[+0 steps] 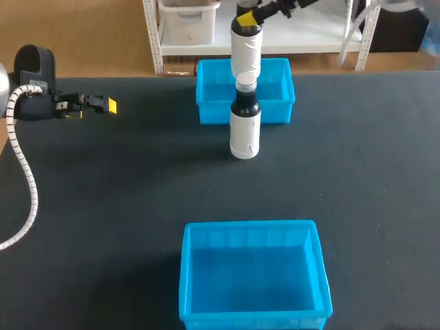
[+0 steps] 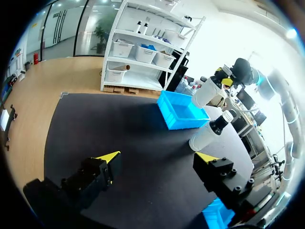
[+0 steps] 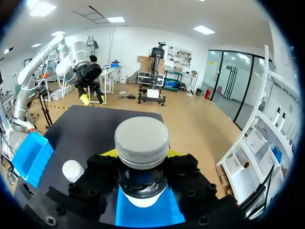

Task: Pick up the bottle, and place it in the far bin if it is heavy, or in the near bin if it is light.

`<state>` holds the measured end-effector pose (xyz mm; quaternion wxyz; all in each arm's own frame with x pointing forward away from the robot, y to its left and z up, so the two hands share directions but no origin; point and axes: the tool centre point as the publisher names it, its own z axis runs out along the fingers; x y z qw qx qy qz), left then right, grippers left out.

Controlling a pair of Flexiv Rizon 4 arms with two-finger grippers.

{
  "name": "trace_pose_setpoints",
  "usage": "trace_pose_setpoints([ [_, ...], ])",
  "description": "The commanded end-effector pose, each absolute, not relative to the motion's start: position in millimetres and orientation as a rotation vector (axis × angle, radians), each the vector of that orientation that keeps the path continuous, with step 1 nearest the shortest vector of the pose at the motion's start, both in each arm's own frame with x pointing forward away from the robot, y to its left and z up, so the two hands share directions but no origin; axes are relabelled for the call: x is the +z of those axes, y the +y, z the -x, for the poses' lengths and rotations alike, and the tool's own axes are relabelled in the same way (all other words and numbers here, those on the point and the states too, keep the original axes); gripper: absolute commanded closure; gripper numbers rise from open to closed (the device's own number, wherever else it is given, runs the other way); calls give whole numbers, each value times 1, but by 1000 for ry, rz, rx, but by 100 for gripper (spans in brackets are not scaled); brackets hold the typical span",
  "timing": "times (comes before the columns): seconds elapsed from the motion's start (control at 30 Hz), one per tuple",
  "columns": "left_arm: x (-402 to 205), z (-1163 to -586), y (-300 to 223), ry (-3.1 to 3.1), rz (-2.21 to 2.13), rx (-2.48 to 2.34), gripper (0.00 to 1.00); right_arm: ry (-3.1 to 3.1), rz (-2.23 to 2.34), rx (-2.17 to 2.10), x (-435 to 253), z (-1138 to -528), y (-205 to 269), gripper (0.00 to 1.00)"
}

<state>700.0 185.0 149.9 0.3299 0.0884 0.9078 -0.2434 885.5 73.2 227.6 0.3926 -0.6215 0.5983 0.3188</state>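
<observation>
Bin nearest us [image 1: 254,275] sits on the tabletop [image 1: 103,206], middle. Farther out at the left, our left jaws hang apart, well clear. An upright bottle [image 1: 245,127] stands just before the far bin [image 1: 278,103]. Above that bin our right jaws are clamped on a second bottle [image 1: 246,48] below its cap.

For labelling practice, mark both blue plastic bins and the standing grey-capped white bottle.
Far blue plastic bin [image 1: 213,112], head view, front wall.
Near blue plastic bin [image 1: 254,275], head view, floor.
Standing grey-capped white bottle [image 1: 244,137], head view, body.
</observation>
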Motion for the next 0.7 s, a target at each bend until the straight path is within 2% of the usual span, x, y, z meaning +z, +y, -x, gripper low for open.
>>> trace_pose_setpoints([
  [0.03, 150, -700, 185, 2375, -231, -637, 0, 1505, 1652, 891, 227, -900, 89, 100],
  [0.33, 150, -700, 185, 2375, -231, -637, 0, 1496, 1669, 917, 217, -905, 116, 100],
  [0.7, 150, -700, 185, 2375, -231, -637, 0, 1499, 1656, 943, 203, -910, 126, 100],
])
